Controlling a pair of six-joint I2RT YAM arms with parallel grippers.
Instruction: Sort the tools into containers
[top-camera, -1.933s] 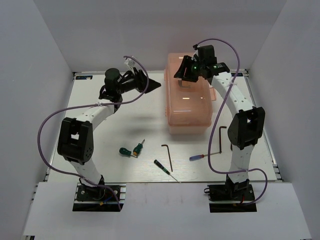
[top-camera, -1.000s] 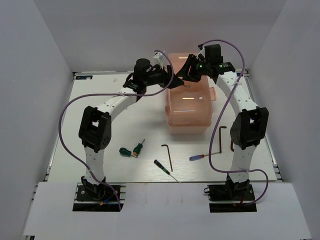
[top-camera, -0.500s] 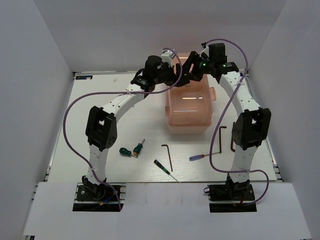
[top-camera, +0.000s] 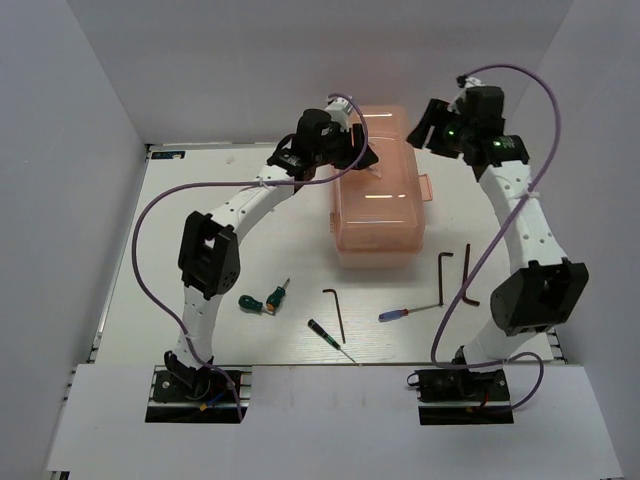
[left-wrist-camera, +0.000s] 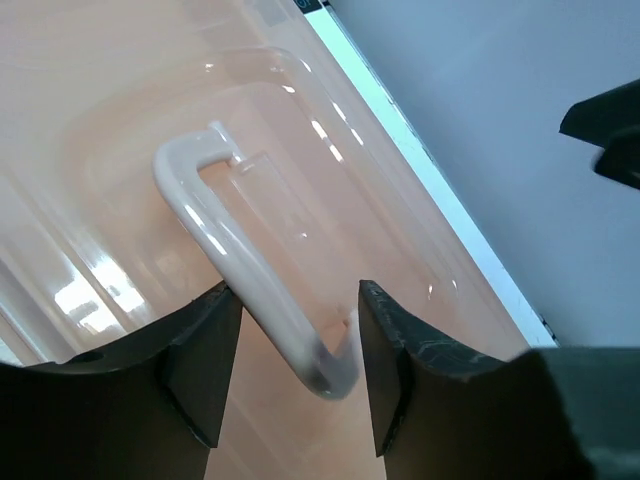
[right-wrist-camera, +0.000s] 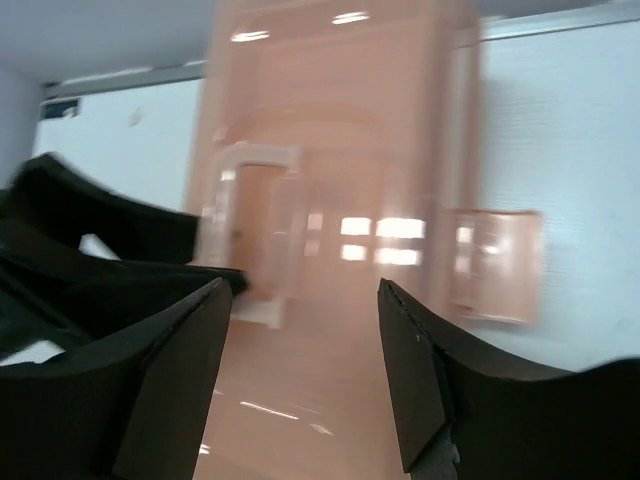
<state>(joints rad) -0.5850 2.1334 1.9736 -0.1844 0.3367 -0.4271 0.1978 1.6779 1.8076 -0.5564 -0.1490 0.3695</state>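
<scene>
The salmon-pink toolbox (top-camera: 380, 215) stands shut at the back of the table. My left gripper (top-camera: 362, 160) is over its lid, open, with its fingers on either side of the white lid handle (left-wrist-camera: 225, 245); the left gripper (left-wrist-camera: 298, 335) has the handle's near end between its jaws. My right gripper (top-camera: 428, 124) is open and empty, up and to the right of the box, and the right gripper (right-wrist-camera: 305, 292) looks down on the blurred lid. On the table lie two stubby green screwdrivers (top-camera: 258, 300), a slim green one (top-camera: 326, 334), a blue-and-red one (top-camera: 400, 313) and hex keys (top-camera: 337, 310) (top-camera: 445, 272).
The toolbox's front latch (top-camera: 428, 188) sticks out on its right side. Another hex key (top-camera: 468, 280) lies by the right arm. White walls close in the table at the left, back and right. The tools lie between the toolbox and the arm bases.
My left gripper has swung right from the table's back left onto the lid handle. My right gripper has left the handle and pulled back up and to the right.
</scene>
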